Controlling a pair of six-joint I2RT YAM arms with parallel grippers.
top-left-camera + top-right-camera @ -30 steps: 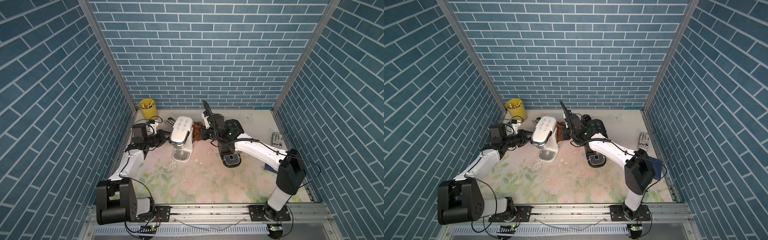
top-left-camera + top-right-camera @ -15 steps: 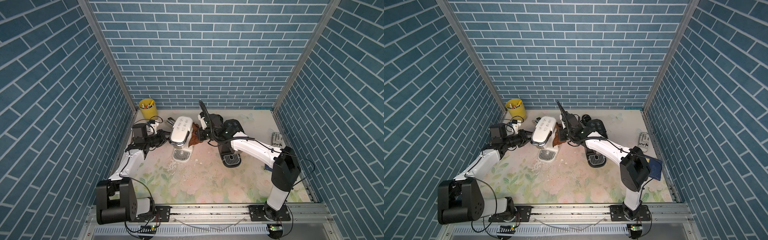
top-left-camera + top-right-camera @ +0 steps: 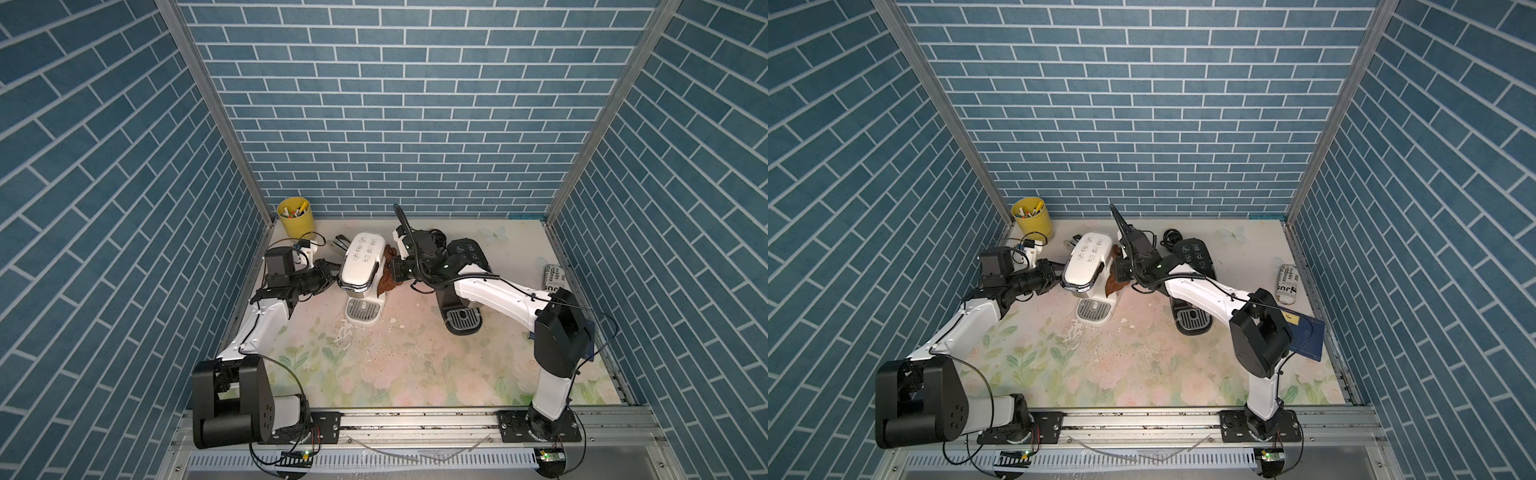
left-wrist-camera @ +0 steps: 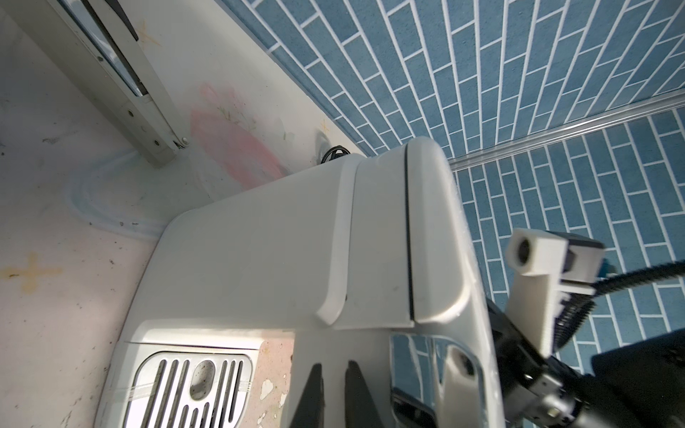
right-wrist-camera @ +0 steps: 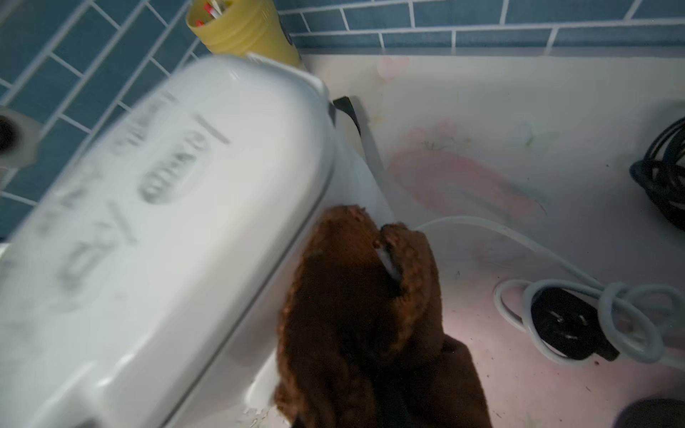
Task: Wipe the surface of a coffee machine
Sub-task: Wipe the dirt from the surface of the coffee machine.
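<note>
Enclosure seen from above. The back wall [image 3: 399, 104] and both side walls [image 3: 83, 208] carry a blue brick pattern with white joints, and bare metal corner posts [image 3: 219, 112] mark where they meet. The desk [image 3: 415, 374] has a pale floral print and a metal rail [image 3: 415, 419] along its near edge. The light is even.

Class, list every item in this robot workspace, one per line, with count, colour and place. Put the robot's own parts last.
white coffee machine: one, white, rear of table, left of centre
black coffee machine: one, black, right of the white one
cloth: one, brown, against the white machine's right side
cup of pens: one, yellow, rear left corner
printed roll: one, black and white, right edge
book: one, dark blue, right edge
plug: one, black with white cable, near the cloth
table: one, pale floral
left pincer: one, black, shut, at the white machine's left side
right pincer: one, black, shut on the cloth
</note>
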